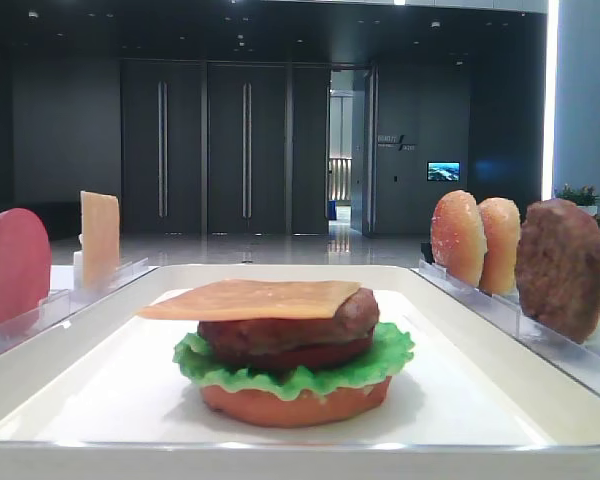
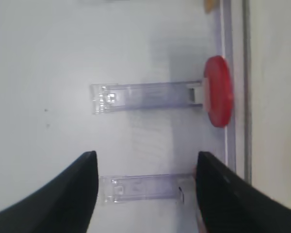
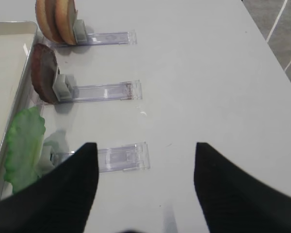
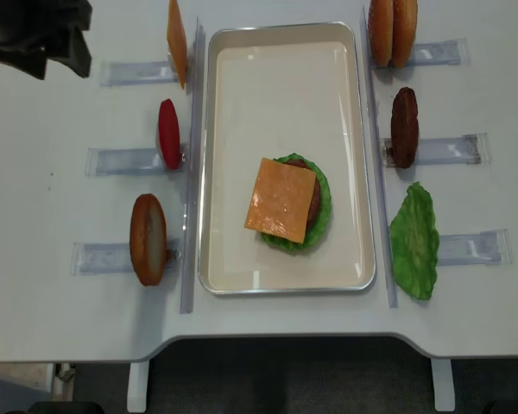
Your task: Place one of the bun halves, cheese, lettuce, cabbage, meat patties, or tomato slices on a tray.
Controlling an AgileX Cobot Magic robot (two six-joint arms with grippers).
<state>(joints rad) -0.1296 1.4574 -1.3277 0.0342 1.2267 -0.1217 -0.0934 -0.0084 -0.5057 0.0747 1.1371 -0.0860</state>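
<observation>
On the white tray (image 4: 285, 86) stands a stack: bun half (image 1: 295, 403), lettuce (image 1: 205, 365), meat patty (image 1: 285, 332), with a cheese slice (image 4: 281, 199) on top. Left of the tray stand another cheese slice (image 4: 177, 39), a tomato slice (image 4: 168, 134) and a bun half (image 4: 147, 239). On the right are two bun halves (image 4: 391, 30), a patty (image 4: 404, 127) and a lettuce leaf (image 4: 414, 241). My left gripper (image 2: 145, 158) is open and empty over a clear rack (image 2: 145, 189), below the tomato slice (image 2: 218, 97). My right gripper (image 3: 144, 145) is open and empty, right of the lettuce (image 3: 24, 145). No cabbage shows.
Narrow clear racks (image 4: 129, 159) hold the pieces upright along both sides of the tray. A dark part of the left arm (image 4: 34, 34) hangs over the far left corner. The table's front edge (image 4: 285, 341) runs just below the tray.
</observation>
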